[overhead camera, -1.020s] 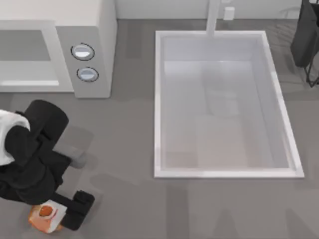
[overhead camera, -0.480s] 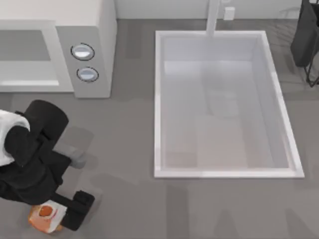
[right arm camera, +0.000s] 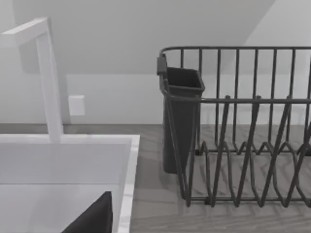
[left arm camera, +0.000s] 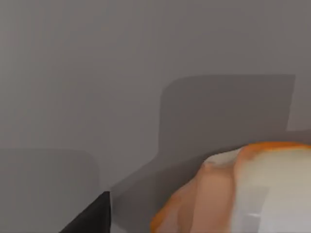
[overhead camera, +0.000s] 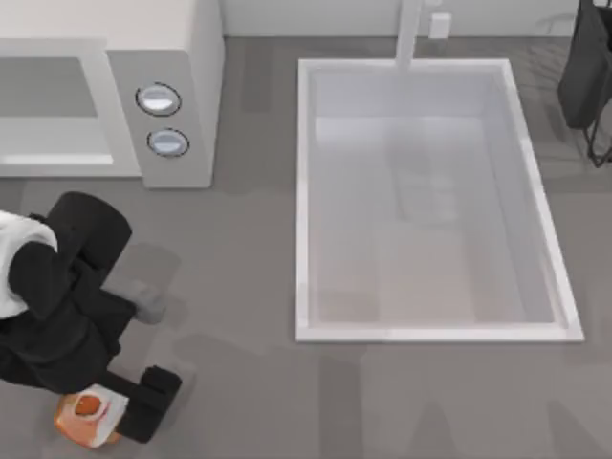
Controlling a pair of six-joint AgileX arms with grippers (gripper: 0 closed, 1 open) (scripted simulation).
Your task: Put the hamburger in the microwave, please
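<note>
At the near left corner of the grey bench [overhead camera: 249, 382], the left gripper [overhead camera: 105, 413] is down at the hamburger [overhead camera: 88, 413], which rests on the bench surface close to the front edge. From above, the hamburger shows as an orange-tan lump with a white patch and a reddish-brown centre, and one black finger [overhead camera: 153, 402] lies along its right side, touching or very nearly touching it; the rest of the left arm's dark body covers the other side, so whether the fingers have pinched the hamburger cannot be told. In the left wrist view the hamburger [left arm camera: 243, 194] sits very close to the camera, its orange rim and pale top plain against the grey bench, with a black finger tip [left arm camera: 92, 218] beside it and apart from it. The microwave [overhead camera: 115, 96] stands at the far left corner of the bench, its wide front cavity facing the near edge and two round silver-grey knobs [overhead camera: 159, 99] on its right-hand panel, well apart from the hamburger. The white sink basin [overhead camera: 304, 191] takes up the middle and right of the bench, with a white faucet [overhead camera: 409, 33] at its far edge. The right arm is held back from the dark wire dish rack [right arm camera: 243, 145] with a black utensil cup [right arm camera: 180, 116] at the far right corner; whether its gripper's fingers are parted cannot be told.
</note>
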